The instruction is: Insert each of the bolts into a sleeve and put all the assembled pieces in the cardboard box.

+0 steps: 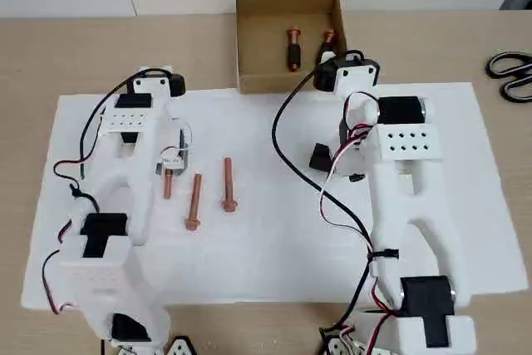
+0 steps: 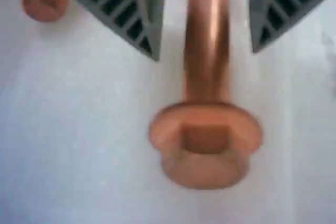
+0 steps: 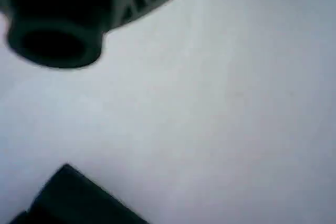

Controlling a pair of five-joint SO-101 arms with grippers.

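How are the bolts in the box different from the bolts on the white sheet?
The two bolts in the cardboard box wear black sleeves; the three bolts on the white sheet are bare. The box bolts sit between cardboard walls; the sheet bolts lie in the open, one inside the open left pincer. All are copper-coloured.

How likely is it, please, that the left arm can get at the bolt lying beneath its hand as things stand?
Very likely, yes: the left hand is open, its fingers on either side of the bolt, and nothing else lies between them on the white sheet.
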